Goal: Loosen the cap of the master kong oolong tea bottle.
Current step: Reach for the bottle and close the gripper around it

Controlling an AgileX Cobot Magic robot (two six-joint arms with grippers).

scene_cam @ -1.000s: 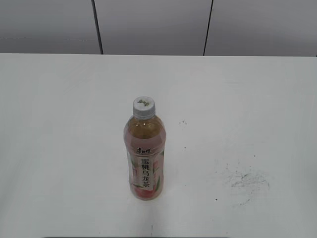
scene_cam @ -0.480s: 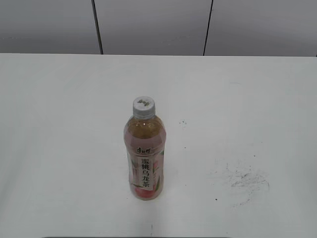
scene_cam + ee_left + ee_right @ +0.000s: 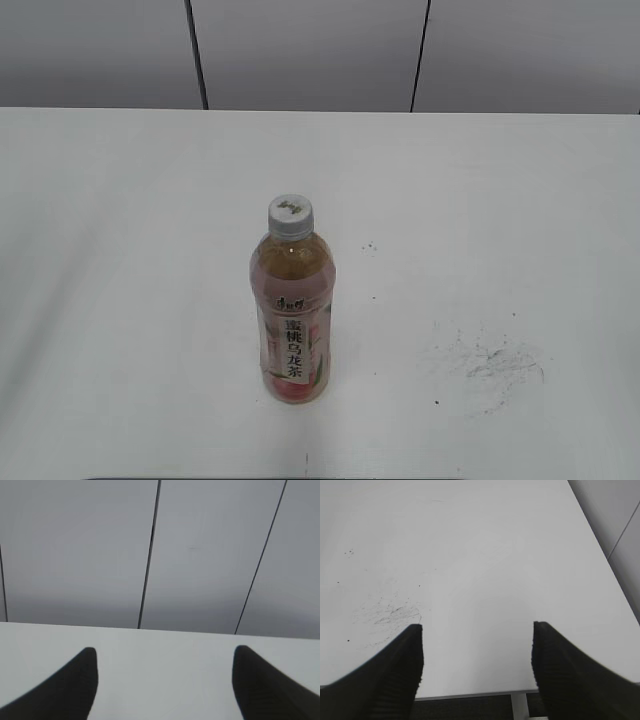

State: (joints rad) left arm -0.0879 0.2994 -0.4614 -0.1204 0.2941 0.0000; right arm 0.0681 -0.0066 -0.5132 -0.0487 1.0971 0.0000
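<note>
The master kong oolong tea bottle (image 3: 292, 320) stands upright near the middle front of the white table (image 3: 480, 200) in the exterior view. It holds amber tea and has a pink peach label with a white strip of black characters. The white-grey cap (image 3: 290, 215) with a dark logo sits on its neck. No arm shows in the exterior view. My left gripper (image 3: 165, 652) is open and empty over bare table, facing the grey wall. My right gripper (image 3: 477, 630) is open and empty above the table's near right edge. Neither wrist view shows the bottle.
Dark scuff marks (image 3: 495, 360) lie on the table to the right of the bottle and also show in the right wrist view (image 3: 390, 612). Grey wall panels (image 3: 310, 50) stand behind the table. The table's front edge and a leg (image 3: 520, 705) show below my right gripper.
</note>
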